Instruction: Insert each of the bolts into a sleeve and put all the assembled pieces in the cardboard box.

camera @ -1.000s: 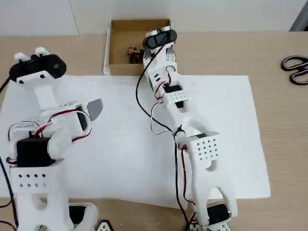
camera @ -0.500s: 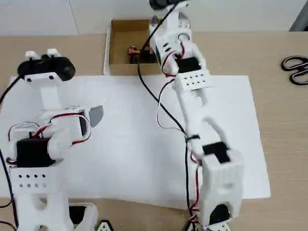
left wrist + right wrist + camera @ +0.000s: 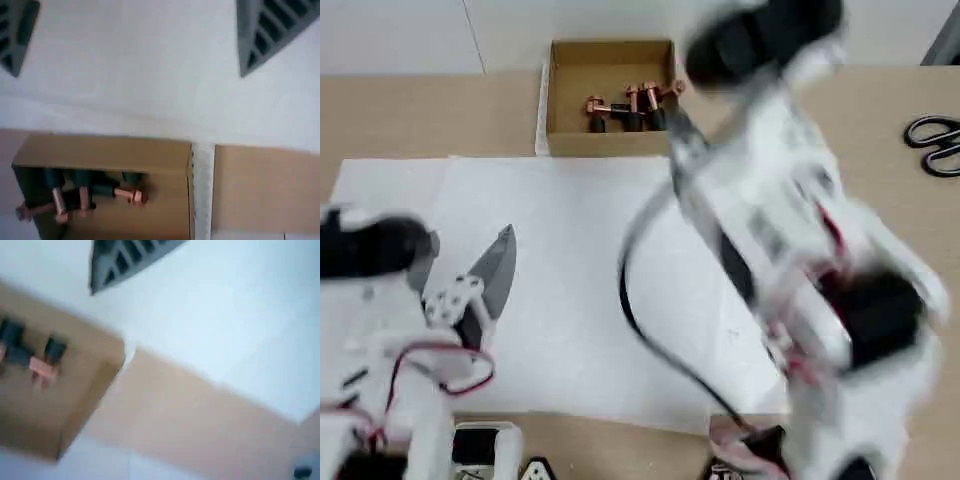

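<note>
Withdrawn from the cardboard box (image 3: 605,143), my right arm (image 3: 790,230) is now raised and well clear of it; its grasp state cannot be told. My left fingers (image 3: 270,30) are spread, holding nothing, and sit farther back from the box. Four bolt-and-sleeve pieces (image 3: 630,105) lie inside the box.

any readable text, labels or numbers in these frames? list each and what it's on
None can be read.
cardboard box: plain walls, no print.
white paper sheet: blank.
bolts in sleeves: no markings can be made out.
scissors: too small to tell if anything is marked.
</note>
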